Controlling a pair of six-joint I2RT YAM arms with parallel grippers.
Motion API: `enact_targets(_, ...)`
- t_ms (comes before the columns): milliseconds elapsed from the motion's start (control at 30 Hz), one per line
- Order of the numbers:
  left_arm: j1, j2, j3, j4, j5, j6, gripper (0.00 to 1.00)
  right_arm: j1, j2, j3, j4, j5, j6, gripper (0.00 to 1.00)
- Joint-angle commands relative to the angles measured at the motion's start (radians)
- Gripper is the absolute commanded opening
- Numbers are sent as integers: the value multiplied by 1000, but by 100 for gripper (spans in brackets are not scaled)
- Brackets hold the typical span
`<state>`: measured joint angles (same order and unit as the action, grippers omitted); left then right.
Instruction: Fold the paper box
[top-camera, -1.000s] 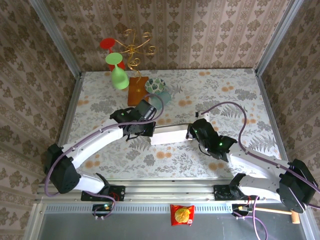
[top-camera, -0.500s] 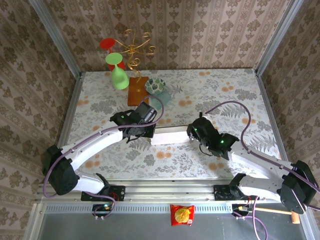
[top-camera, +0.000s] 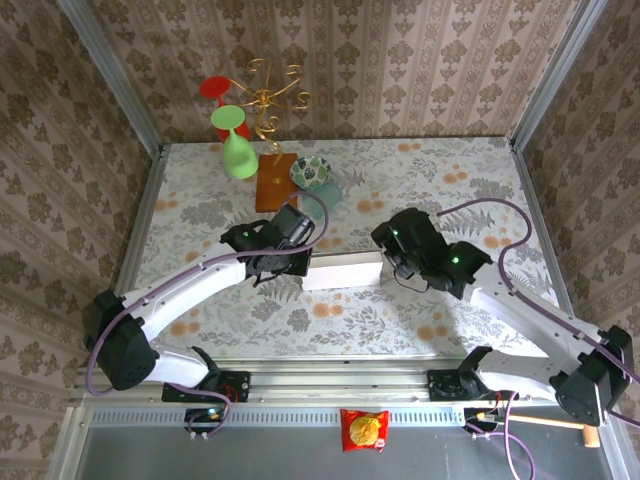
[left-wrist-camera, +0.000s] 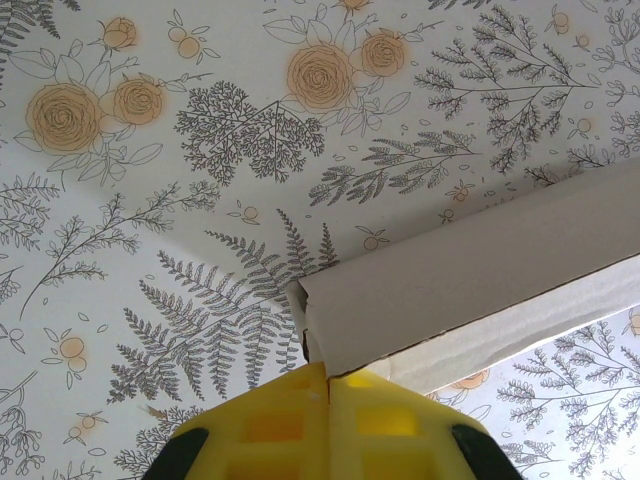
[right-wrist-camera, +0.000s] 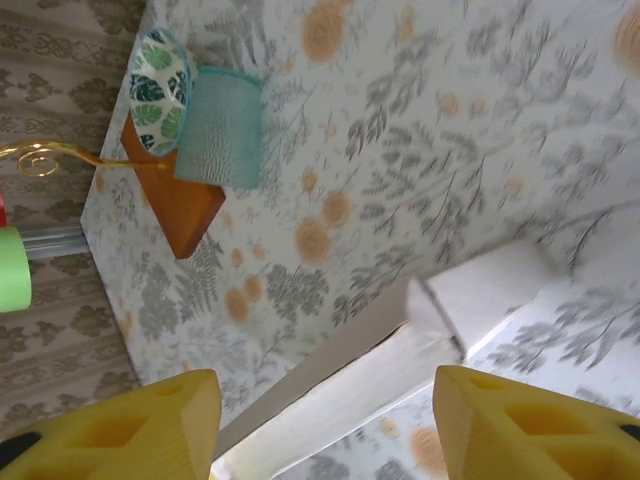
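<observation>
**Pinched at one end, ungripped at the other**

Find the paper box (top-camera: 343, 271) near the middle of the flower-printed table (top-camera: 450, 180), long and pale, lying crosswise between the two arms. See it creased lengthwise in the left wrist view, one broad face tilted up over a narrower, lighter strip. Spot the left gripper (left-wrist-camera: 328, 385) at the box's left end, yellow fingers (left-wrist-camera: 270, 420) pressed together with a corner of the cardboard nipped between the tips. Note the right gripper (right-wrist-camera: 325, 430) by the box's right end, its two yellow fingers (right-wrist-camera: 130, 420) spread wide and clear of the cardboard. Between them, see a short pale flap at the end of the long panel.

Farther back on the table, make out a teal cup (top-camera: 328, 192) with a leaf-patterned bowl (top-camera: 311, 171) leaning against it, both just beside a brown wooden board (top-camera: 273, 182). Behind the board, pick out a gold wire stand (top-camera: 265, 98), with a green goblet (top-camera: 236, 150) and a red one (top-camera: 216, 88) at it. Cannot tell whether the box's underside touches the table all along.
</observation>
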<state>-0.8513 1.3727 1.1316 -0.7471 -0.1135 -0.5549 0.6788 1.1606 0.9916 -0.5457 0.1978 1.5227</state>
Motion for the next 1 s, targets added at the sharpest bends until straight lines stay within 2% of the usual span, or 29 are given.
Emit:
enact_targets(0, -10, -7, -25, -21, -2, -16, 0, 26, 82, 49, -77, -79, 343, 63)
enact_targets(200, -14, -18, -41, -12, -11, -22, 0, 61, 307, 341, -369, -137, 515, 72)
enact_targets(367, -16, -24, -49, -5, -15, -22, 0, 83, 395, 383, -335, -140, 608, 76)
enact_targets(533, -23, -29, -51, -5, -19, -19, 0, 88, 470, 461, -407, -208, 632, 75)
enact_targets(633, -27, -30, -53, -1, -21, -17, 0, 100, 503, 515, -469, -206, 643, 75)
enact_targets(967, -40, -44, -68, 13, -32, -20, 0, 114, 608, 572, -477, -233, 695, 74)
